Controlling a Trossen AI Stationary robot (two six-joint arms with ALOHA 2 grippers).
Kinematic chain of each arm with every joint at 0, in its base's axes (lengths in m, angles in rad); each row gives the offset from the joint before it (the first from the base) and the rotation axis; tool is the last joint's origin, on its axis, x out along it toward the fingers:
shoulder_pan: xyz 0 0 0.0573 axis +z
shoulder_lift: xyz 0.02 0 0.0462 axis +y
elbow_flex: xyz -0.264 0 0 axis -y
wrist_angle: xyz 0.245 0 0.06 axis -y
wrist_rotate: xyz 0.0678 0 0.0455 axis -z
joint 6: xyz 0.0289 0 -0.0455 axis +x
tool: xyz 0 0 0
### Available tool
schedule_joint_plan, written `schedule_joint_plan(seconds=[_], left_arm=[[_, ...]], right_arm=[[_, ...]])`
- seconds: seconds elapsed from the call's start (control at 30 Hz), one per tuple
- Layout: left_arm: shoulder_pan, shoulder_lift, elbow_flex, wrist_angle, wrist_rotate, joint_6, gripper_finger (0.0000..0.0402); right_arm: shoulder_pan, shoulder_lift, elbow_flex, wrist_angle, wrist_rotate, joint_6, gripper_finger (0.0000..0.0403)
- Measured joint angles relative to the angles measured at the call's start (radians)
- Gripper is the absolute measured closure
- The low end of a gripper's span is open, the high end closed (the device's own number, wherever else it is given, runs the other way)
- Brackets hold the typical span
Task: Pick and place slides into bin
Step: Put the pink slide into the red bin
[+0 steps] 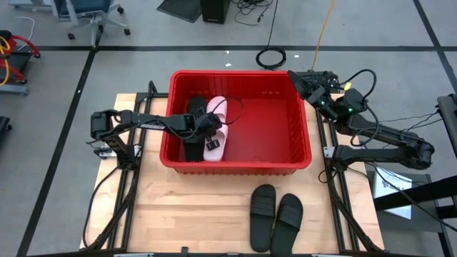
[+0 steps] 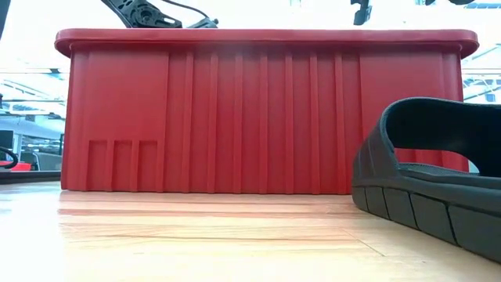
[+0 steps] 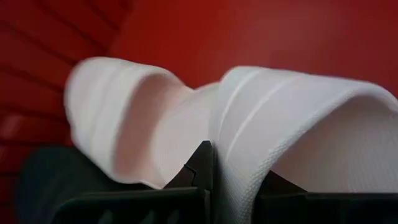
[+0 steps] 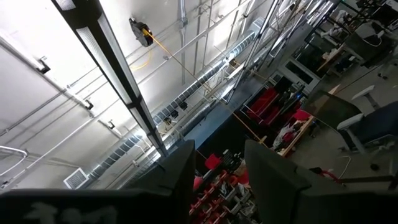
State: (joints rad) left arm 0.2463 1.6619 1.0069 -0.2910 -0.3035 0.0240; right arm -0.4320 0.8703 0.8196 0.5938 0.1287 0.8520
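On the pale wooden table (image 1: 178,207), red bin (image 1: 300,163), left end effector (image 1: 208,130) gripping pink slide (image 1: 216,114), right end effector (image 1: 298,84) part-open

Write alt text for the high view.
The left pincer, shut on a pink slide, reaches into the red bin, where a black slide also lies. Two black slides sit on the table; the right pincer hangs at the bin's far corner.

In the low view the bin (image 2: 258,117) wall hides everything inside it, and the black slide (image 2: 434,184) at four o'clock is cut off by the picture's edge. The left wrist view shows the pink slide (image 3: 249,130) close up (the red bin shows behind it), its straps clearly outlined.
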Motion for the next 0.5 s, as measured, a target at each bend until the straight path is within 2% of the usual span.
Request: schedule_joint_plan(seconds=[0.13,0.2,0.3,0.5], left_arm=[[0.0,0.0,0.001,-0.015,0.022,0.0,0.0376],[0.0,0.0,0.001,-0.015,-0.008,-0.008,0.0364],[0.004,0.0,0.001,-0.016,-0.046,-0.026,0.0334],[0.015,0.0,0.001,0.0,-0.034,-0.106,0.0269]], right_arm=[[0.0,0.0,0.0,0.0,-0.002,0.0,0.0273],[0.0,0.0,0.0,0.0,-0.003,-0.001,0.0273],[0.0,0.0,0.0,0.0,-0.003,-0.002,0.0273],[0.0,0.0,0.0,-0.001,-0.006,-0.003,0.0273]])
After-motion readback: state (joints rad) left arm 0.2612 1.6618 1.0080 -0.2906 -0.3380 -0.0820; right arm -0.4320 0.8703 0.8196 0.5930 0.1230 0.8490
